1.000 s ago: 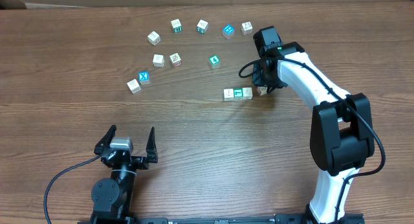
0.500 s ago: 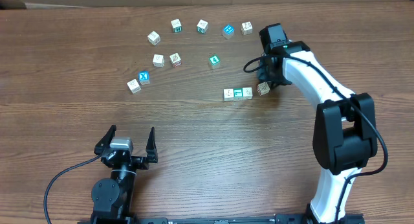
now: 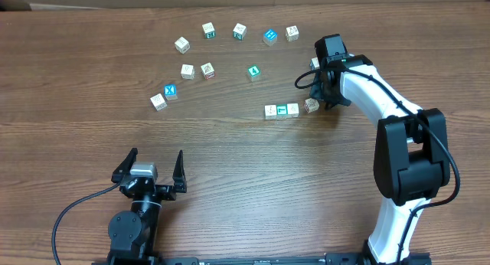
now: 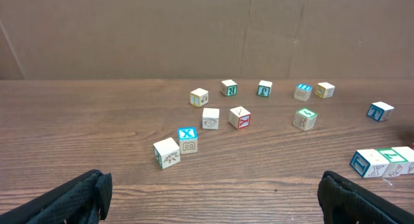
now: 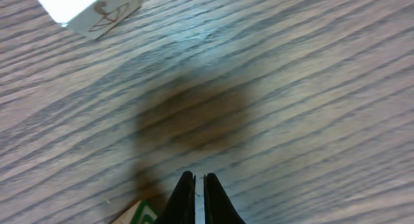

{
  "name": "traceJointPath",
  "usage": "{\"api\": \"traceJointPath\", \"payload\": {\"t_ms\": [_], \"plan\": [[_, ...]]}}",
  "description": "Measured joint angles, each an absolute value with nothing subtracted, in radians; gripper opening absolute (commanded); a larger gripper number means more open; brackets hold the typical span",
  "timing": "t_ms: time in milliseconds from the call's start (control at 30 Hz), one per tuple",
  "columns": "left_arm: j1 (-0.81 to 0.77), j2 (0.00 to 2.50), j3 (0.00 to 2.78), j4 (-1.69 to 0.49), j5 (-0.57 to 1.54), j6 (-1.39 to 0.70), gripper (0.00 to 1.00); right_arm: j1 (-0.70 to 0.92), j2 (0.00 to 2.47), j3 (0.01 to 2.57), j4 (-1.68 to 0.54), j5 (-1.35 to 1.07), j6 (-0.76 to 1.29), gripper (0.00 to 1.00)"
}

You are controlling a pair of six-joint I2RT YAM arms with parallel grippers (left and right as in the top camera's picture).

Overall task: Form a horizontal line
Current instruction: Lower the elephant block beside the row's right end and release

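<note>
On the wooden table (image 3: 92, 142), the horizontal line (image 3: 282, 110) is a short row of three small whitish letter cubes set side by side, the middle one with a teal-green top. A fourth cube (image 3: 310, 106), whitish with brownish marks, sits just beside the right end of the line, turned at a slight angle. It does not touch the row.

The right gripper (image 5: 199, 180) hangs just beyond that right end, pointing down at bare wood. Its two dark fingers are pressed almost together with nothing between them. In the right wrist view a whitish cube corner with a brown drawing (image 5: 90, 10) shows at the top left, and a cube edge with green marks (image 5: 139, 214) at the bottom left.

On the far side of the line, loose cubes (image 3: 207, 70) lie scattered in a rough arc, some with blue or teal faces, all apart from the row. One more cube (image 3: 315, 63) peeks out beside the right arm.

The left gripper (image 3: 149, 169) rests well to the near-left of the line, fingers spread wide and empty.
</note>
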State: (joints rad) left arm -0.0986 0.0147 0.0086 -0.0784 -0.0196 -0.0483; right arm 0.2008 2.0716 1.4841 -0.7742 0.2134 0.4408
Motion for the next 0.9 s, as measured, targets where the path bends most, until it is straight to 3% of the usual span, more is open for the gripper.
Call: {"api": "traceJointPath", "payload": {"t_ms": [533, 900], "plan": [[-0.099, 0.015, 0.009, -0.078, -0.020, -0.048, 1.00, 0.201, 2.072, 1.484, -0.772, 0.014, 0.441, 0.06], [-0.099, 0.015, 0.009, -0.078, -0.020, -0.048, 1.00, 0.201, 2.072, 1.484, -0.802, 0.018, 0.513, 0.10]]}}
